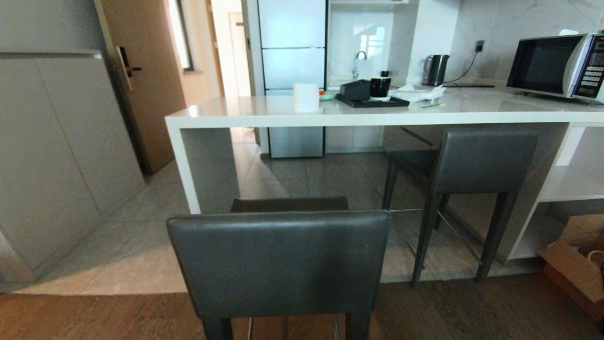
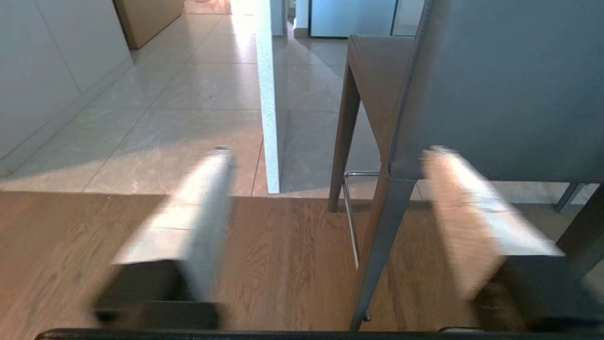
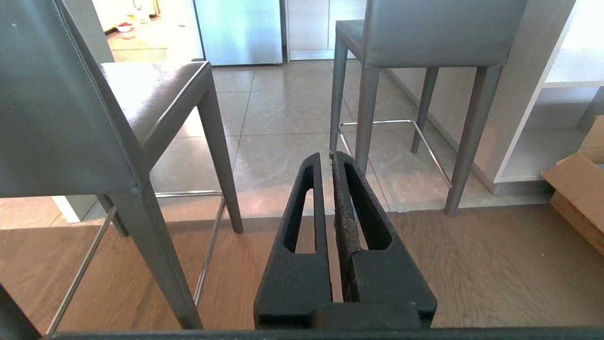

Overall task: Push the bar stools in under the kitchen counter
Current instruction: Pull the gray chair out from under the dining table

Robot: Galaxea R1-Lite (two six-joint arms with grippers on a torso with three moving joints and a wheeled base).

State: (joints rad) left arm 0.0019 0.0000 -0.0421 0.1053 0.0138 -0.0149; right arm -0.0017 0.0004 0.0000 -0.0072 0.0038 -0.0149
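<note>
Two bar stools with dark-grey backrests face the kitchen counter (image 1: 264, 115). The near stool (image 1: 278, 262) stands right in front of me, back from the counter, its seat short of the white end panel (image 1: 181, 165). The far stool (image 1: 481, 160) on the right has its seat partly under the countertop. Neither arm shows in the head view. My left gripper (image 2: 329, 151) hangs low beside the near stool's backrest (image 2: 509, 85), open and blurred, with nothing held. My right gripper (image 3: 329, 153) is shut and empty, low between the near stool (image 3: 71, 118) and the far stool (image 3: 439, 33).
On the counter stand a paper roll (image 1: 306, 97), a black tray with a cup (image 1: 373, 97), a kettle (image 1: 436, 69) and a microwave (image 1: 557, 66). A cardboard box (image 1: 575, 269) lies on the floor at right, below white shelves (image 1: 571, 184). Grey cabinets (image 1: 56, 156) line the left.
</note>
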